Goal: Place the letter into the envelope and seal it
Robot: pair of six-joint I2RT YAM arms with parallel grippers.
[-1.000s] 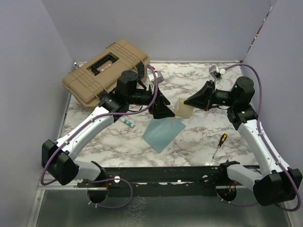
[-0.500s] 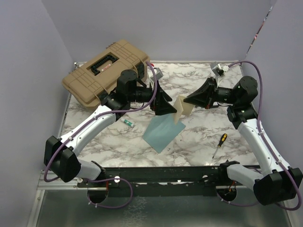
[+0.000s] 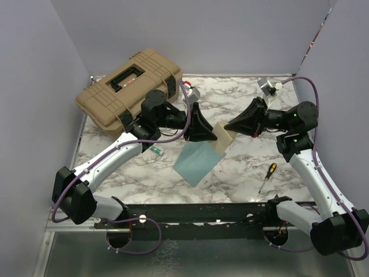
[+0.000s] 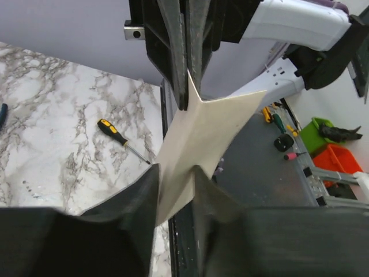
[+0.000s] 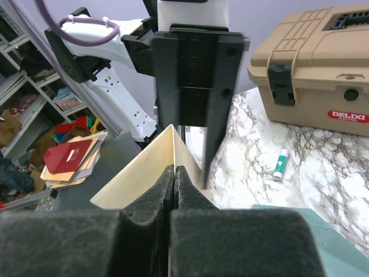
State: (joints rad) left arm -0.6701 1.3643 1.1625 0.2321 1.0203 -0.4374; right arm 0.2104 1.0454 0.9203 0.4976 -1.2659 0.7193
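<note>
Though wide before, left hand (image 3: 212, 133) now narrow round letter (image 4: 202, 133), grip unclear | right hand (image 3: 228, 126) pinches letter

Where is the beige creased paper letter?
Top view, centre: the letter, pinched by the right gripper with the left gripper around it, hangs above the teal paper envelope's far corner.

Plain lavender walls (image 3: 202, 34) box in the evenly lit, white-marbled desk (image 3: 242, 167). Cluttered shelves (image 5: 14, 57) stand in the room beyond.

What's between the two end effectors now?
Only the letter, held up between the left end effector and the right end effector; the top view shows it.
</note>
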